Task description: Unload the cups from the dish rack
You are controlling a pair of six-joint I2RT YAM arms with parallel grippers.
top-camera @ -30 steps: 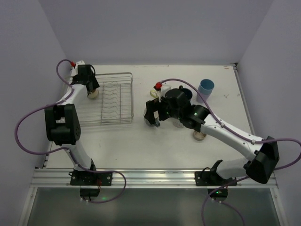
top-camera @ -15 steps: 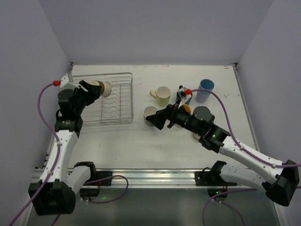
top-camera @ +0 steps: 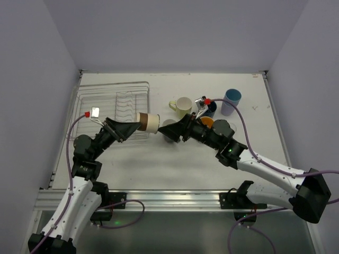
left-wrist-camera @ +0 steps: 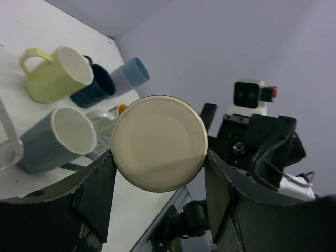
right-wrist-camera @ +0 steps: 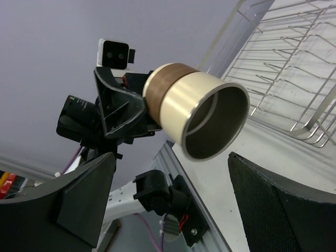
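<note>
- My left pincer [top-camera: 135, 125] was clenched on a cream ceramic tumbler with a brown band [top-camera: 149, 123]. Its fingers [left-wrist-camera: 97, 189] pressed on either side of the tumbler's flat base.
- I held that tumbler lying sideways in the air above the white tabletop [top-camera: 159, 164]. It was just off the right front corner of the silver wire dish rack [top-camera: 114, 103], with its open mouth turned towards my other arm.
- My right pincer [top-camera: 170, 130] was released, its two black fingers [right-wrist-camera: 84, 194] spread wide with nothing between them. It faced the tumbler's mouth from just beside it. From above I could not tell whether the tips touched the rim.
- Standing mouth-up on the tabletop to the right of the rack were:
  - a pale yellow mug with a handle [top-camera: 183, 107];
  - a navy cup [top-camera: 210, 107] just beside the yellow mug;
  - a light blue tumbler [top-camera: 231, 101] farther right, towards the far corner.
- A grey-blue mug [left-wrist-camera: 55, 139] stood nearer the rack, partly hidden from above by my right pincer.
- A white cup with an orange inside [top-camera: 206, 121] showed close against my right wrist.
</note>
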